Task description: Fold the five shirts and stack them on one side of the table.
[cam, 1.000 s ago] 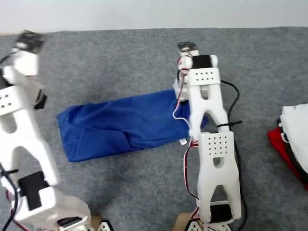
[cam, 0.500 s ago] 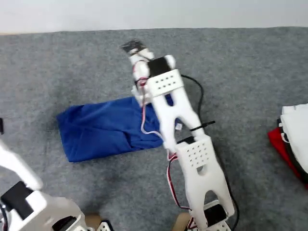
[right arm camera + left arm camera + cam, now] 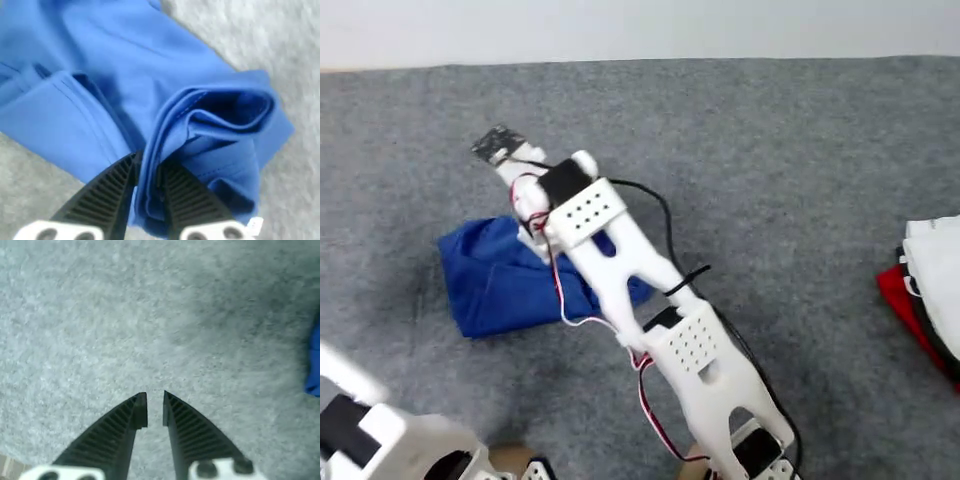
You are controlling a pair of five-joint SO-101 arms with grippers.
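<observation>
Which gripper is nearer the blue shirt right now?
Right. The right gripper is clamped on a fold of the blue shirt. The left gripper hangs over bare grey carpet, apart from the shirt.

The worktop (image 3: 800,140) is grey and felt-like all over, with a rough, speckled nap up close. Beyond its far edge runs a plain pale wall (image 3: 640,30). At the near edge a small brown wooden patch (image 3: 506,458) shows.
</observation>
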